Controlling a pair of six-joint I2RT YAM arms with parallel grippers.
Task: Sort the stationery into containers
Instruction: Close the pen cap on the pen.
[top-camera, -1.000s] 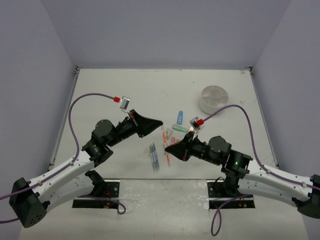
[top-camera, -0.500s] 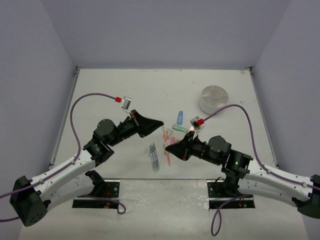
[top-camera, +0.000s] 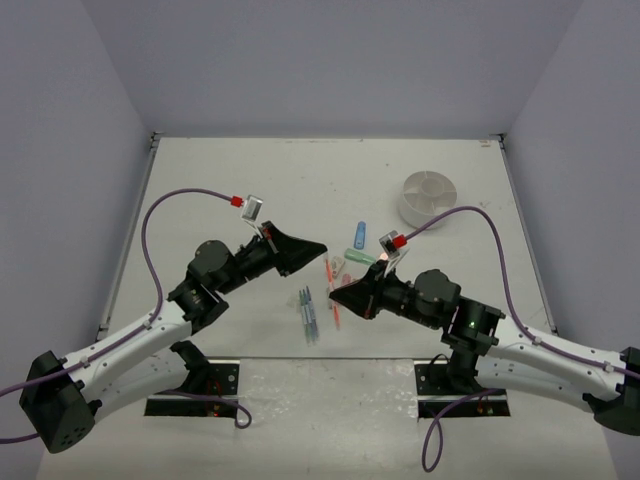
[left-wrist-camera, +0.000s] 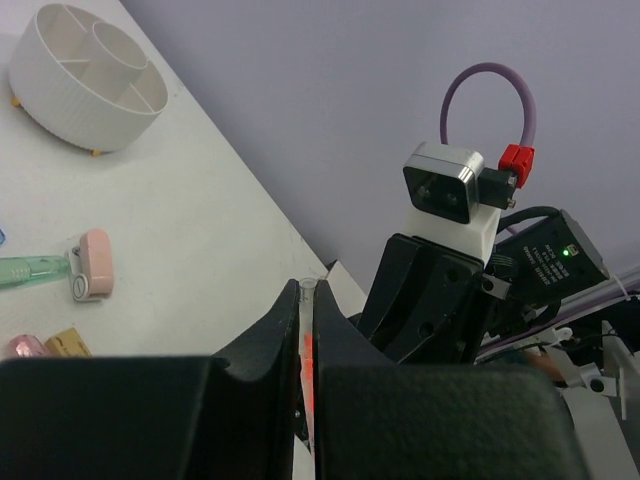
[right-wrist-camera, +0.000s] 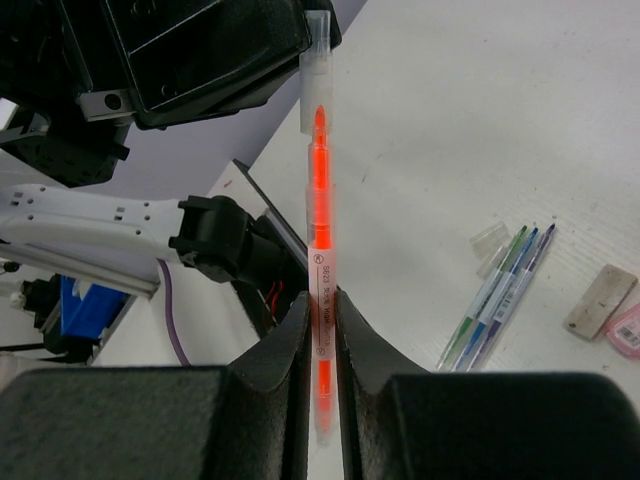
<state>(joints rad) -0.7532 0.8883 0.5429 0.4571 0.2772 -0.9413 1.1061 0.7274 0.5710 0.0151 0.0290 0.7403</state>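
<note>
Red pen (right-wrist-camera: 318, 230) is held over the near middle of the table (top-camera: 250, 180) by both arms at once. The right gripper (right-wrist-camera: 320, 310) has its jaws pressed onto the red barrel, which runs crosswise through the fingers and shows on both sides of them. The left gripper (left-wrist-camera: 307, 305) has its jaws closed to a narrow slit on the clear cap end, and the cap's tip pokes just past the fingertips. The two grippers stand nose to nose, with only the fore part of the pen between them. Beyond the pen, on the tabletop, the blue pens (top-camera: 309, 312) lie side by side, with a small clear piece (right-wrist-camera: 490, 245) just beside their tips. A tan block (right-wrist-camera: 600, 300) and a pink block (right-wrist-camera: 630, 330) lie near them, just beside each other. Farther out toward the tub (top-camera: 408, 208) lie a green piece (top-camera: 359, 256) and a light blue piece (top-camera: 359, 234). The tub sits far right, well apart from both grippers, with a strip of table between it and the right wall (top-camera: 560, 150). The blue pens lie near the near edge of the table, which runs just in front of the arm bases. From the cluster, bare tabletop stretches to the far wall and to the left edge.
</note>
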